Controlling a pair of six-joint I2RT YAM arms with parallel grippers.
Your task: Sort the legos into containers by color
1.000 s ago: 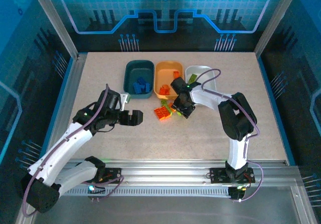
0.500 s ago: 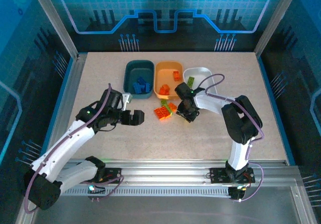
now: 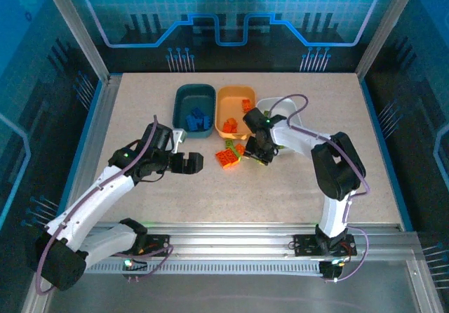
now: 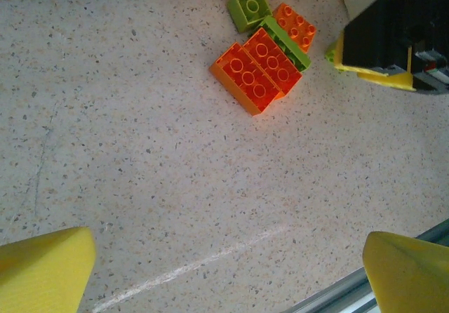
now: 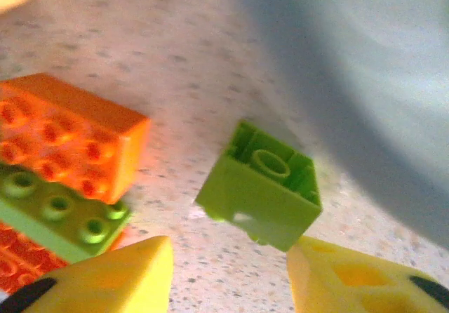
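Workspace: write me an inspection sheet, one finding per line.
Surface: speckled table, one pale scuff line.
Job's things: teal tub holds blue bricks; orange tub holds orange bricks; white tub beside it; loose orange and lime bricks in front.
Clutter: nothing seen.
Grippers: left gripper open over bare table; right gripper open, lime brick at its tips, unclamped.
Cables: purple cables along both arms.
Surroundings: aluminium frame, blue-lit panels.

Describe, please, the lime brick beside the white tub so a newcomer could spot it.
Find the white tub, rightmost of three. A lime brick lies beside its wall. Unlike its neighbours, it shows a hollow underside, not studs.
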